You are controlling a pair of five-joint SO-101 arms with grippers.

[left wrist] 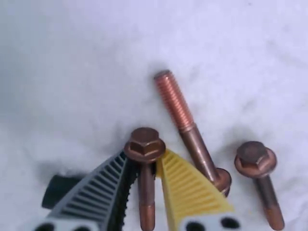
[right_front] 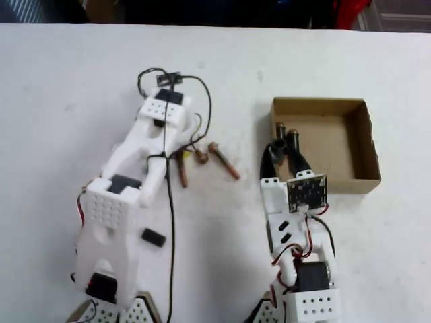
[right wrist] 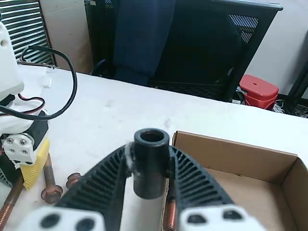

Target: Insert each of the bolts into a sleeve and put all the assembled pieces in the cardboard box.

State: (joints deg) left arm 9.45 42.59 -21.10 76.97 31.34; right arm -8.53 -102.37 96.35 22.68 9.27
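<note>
Bolts, three of them, lie on the white desk (left wrist: 72,57) at the left claw (left wrist: 143,156). One bolt (left wrist: 144,147) has its shaft between the grey and yellow fingers, which are narrowed against it on both sides, its hex head just past the tips. A second bolt (left wrist: 185,122) lies just beside the yellow finger and a third bolt (left wrist: 257,168) lies beyond that. The right claw (right wrist: 151,151) is clamped on an upright black sleeve (right wrist: 151,168), with the cardboard box (right wrist: 236,154) just beside and behind it.
</note>
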